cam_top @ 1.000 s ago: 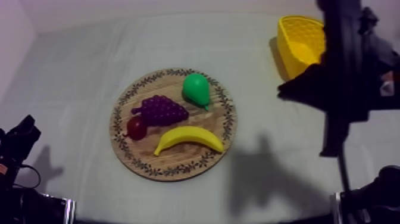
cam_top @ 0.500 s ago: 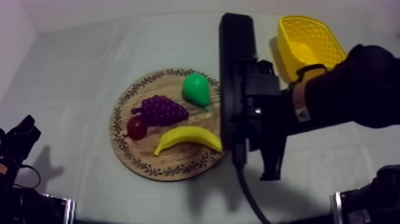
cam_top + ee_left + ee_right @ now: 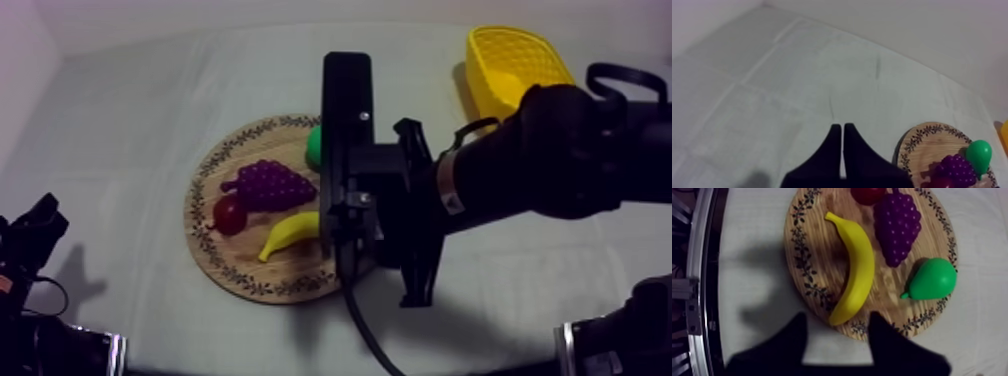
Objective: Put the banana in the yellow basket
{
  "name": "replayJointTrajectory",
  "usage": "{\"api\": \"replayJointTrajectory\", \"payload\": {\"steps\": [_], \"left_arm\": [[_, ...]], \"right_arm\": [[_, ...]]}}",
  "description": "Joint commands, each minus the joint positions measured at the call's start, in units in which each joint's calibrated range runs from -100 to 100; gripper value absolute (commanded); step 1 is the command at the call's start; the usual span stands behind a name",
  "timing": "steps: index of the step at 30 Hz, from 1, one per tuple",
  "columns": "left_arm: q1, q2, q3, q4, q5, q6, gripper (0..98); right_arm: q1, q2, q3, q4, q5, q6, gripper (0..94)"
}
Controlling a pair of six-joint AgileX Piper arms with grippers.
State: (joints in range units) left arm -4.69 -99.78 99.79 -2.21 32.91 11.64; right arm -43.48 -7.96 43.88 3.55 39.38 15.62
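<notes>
The yellow banana (image 3: 857, 273) lies on the round wooden board (image 3: 817, 243), alongside the bunch of grapes (image 3: 897, 225), the green pear (image 3: 934, 278) and a small red fruit (image 3: 868, 193). My right gripper (image 3: 837, 319) hovers open above the board's rim, close to one end of the banana, and holds nothing. From above, my right arm (image 3: 520, 160) covers the right half of the board (image 3: 215, 250), leaving one end of the banana (image 3: 290, 235) showing. The yellow basket (image 3: 510, 65) stands at the far right. My left gripper (image 3: 839, 129) is shut, low at the left.
A metal frame (image 3: 697, 278) runs along the table's front edge, close to the board. Bare cloth lies left of the board and between the board and the basket. The left arm (image 3: 35, 225) rests at the front left corner.
My right arm has swung from the basket side to over the board's right half, hiding most of the banana from above. Its fingers have moved apart.
</notes>
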Motion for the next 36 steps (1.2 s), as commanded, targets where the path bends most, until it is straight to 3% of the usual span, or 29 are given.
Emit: {"api": "replayJointTrajectory", "payload": {"steps": [1,7,18,36], "left_arm": [[0.0,0.0,0.0,0.03,0.0,0.0,0.1],[0.0,0.0,0.0,0.03,0.0,0.0,0.1],[0.0,0.0,0.0,0.03,0.0,0.0,0.1],[0.0,0.0,0.0,0.03,0.0,0.0,0.1]], "right_arm": [[-0.1,0.2,-0.2,0.4,-0.1,-0.4,60.9],[-0.3,2.0,-1.4,0.6,-0.9,-0.7,68.3],[0.7,12.6,-5.9,-0.9,-3.2,0.9,60.8],[3.5,33.5,-18.5,-2.6,-5.7,3.6,56.3]]}}
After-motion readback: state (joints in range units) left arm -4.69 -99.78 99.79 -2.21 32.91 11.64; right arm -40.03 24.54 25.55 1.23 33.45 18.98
